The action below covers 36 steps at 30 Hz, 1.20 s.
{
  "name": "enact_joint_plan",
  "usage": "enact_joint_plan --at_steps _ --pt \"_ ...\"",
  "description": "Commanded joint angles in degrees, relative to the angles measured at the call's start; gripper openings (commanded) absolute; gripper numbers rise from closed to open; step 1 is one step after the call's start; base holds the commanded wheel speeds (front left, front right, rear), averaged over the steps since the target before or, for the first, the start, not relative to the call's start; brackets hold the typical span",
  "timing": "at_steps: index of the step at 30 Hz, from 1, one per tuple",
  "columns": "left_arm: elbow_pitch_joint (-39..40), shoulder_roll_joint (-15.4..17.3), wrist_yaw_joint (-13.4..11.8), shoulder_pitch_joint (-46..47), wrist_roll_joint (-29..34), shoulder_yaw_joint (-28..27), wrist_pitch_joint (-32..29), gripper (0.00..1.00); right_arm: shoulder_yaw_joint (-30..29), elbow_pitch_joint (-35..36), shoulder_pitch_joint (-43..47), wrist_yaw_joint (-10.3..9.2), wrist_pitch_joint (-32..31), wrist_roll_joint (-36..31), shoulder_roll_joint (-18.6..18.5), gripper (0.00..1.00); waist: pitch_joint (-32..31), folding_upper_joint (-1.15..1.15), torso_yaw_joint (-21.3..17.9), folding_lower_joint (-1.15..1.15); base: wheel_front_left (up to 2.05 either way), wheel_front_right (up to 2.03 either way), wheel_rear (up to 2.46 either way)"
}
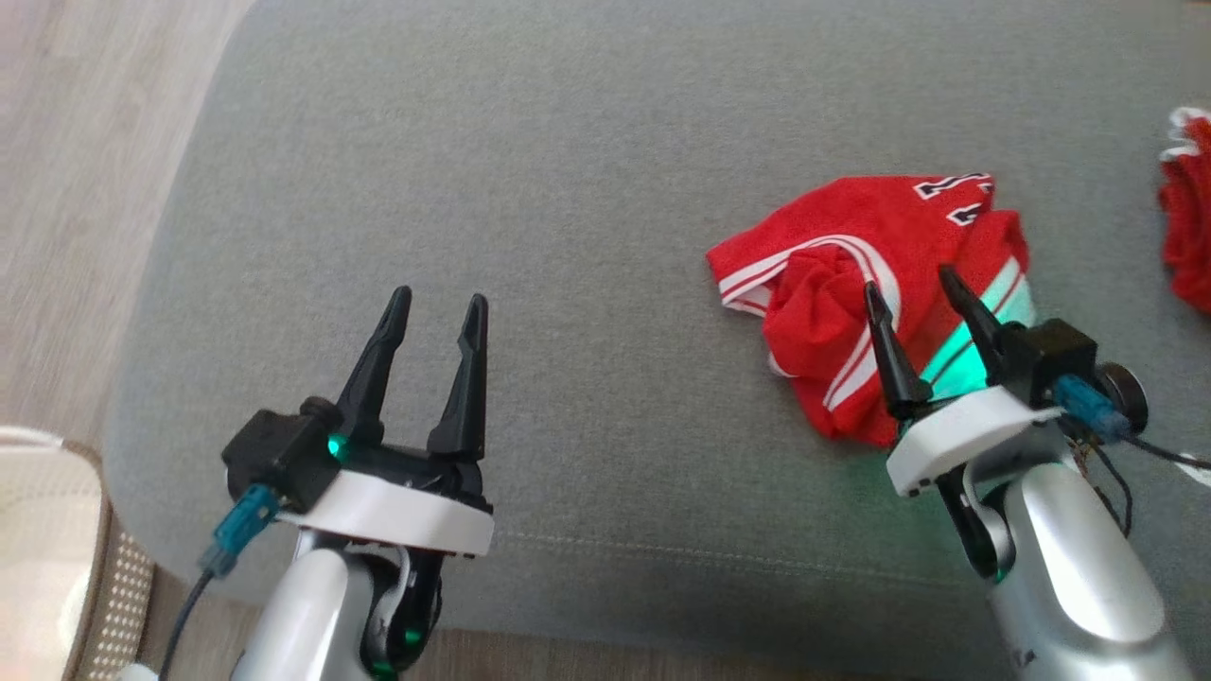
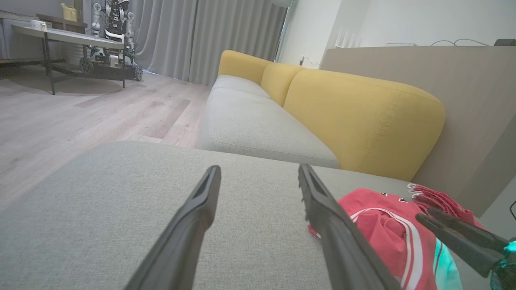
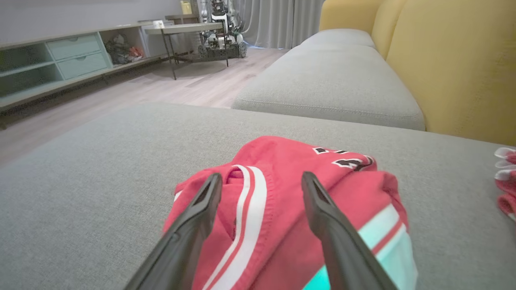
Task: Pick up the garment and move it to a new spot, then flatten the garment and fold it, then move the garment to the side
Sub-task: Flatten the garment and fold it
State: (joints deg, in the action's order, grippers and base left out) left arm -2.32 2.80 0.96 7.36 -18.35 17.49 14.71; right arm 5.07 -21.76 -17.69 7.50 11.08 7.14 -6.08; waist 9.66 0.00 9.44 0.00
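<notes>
Right tool [image 1: 906,280] has its fingers spread wide w/ nothing between them, poised over the near side of the garment [image 1: 842,236]; can't tell if the tips touch the cloth yet. From the right wrist view the two fingers straddle the white-striped band and the bunched hump beside it. Garment is a red mesh piece w/ white stripes and some black-and-white lettering, crumpled in a heap on the right part of the grey cushion [image 1: 568,189], not flat at all. Green tint on its near edge looks like glow from the tool's light, I reckon. Second red piece [image 1: 1187,218] sits at the far right edge, well apart from mine. Left tool [image 1: 440,297] is also open and empty, over bare cushion well to the left. Yellow backrest [image 2: 354,117] lies beyond, wood floor [image 1: 76,142] off the left side. As I judge it, I'm at step one, the pick-up, grip not yet made. Next I'd lower the right tool onto that hump, close on a thick fold rather than a single layer so it doesn't slip, lift clear, then carry it toward the open middle of the cushion, where there's room to spread it w/ both tools.
</notes>
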Motion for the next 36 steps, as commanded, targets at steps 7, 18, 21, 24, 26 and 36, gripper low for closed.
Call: enact_joint_plan --at_steps 7,18,21,24,26,36 --pt "1.8 0.1 -1.0 3.4 -0.9 -0.6 0.3 1.0 -0.2 -4.3 -4.8 -0.01 -2.2 -3.1 -1.1 1.0 2.4 0.0 2.7 0.0 0.0 0.0 0.0" --pt "1.7 0.1 -1.6 3.7 -1.2 -0.4 0.3 1.0 -1.3 -9.4 -6.5 -0.01 -3.1 -3.0 -0.2 0.0 2.8 0.0 2.8 0.0 0.0 0.0 0.0" --pt "1.3 0.1 -1.5 3.7 -1.3 -0.6 0.3 1.0 -0.7 -8.8 -7.0 -0.01 -2.1 -2.0 0.0 0.0 2.2 0.0 2.3 0.0 0.0 0.0 0.0" --pt "1.1 0.1 -1.4 3.6 -1.4 -0.8 0.3 1.0 -0.1 -7.3 -7.9 -0.01 -1.9 0.3 0.4 0.0 1.3 0.0 1.8 0.0 0.0 0.0 0.0" --pt "0.9 0.1 -1.3 3.4 -1.4 -0.9 0.3 1.0 0.2 -5.8 -9.2 -0.01 -2.4 1.9 0.1 0.0 0.6 0.0 1.4 0.0 0.0 0.0 0.0" --pt "0.3 0.1 -0.5 2.0 -1.6 -1.5 0.3 1.0 -4.0 -1.1 -24.5 -0.01 -8.3 10.0 -4.0 0.0 -3.1 0.0 1.5 0.0 0.0 0.0 0.0"
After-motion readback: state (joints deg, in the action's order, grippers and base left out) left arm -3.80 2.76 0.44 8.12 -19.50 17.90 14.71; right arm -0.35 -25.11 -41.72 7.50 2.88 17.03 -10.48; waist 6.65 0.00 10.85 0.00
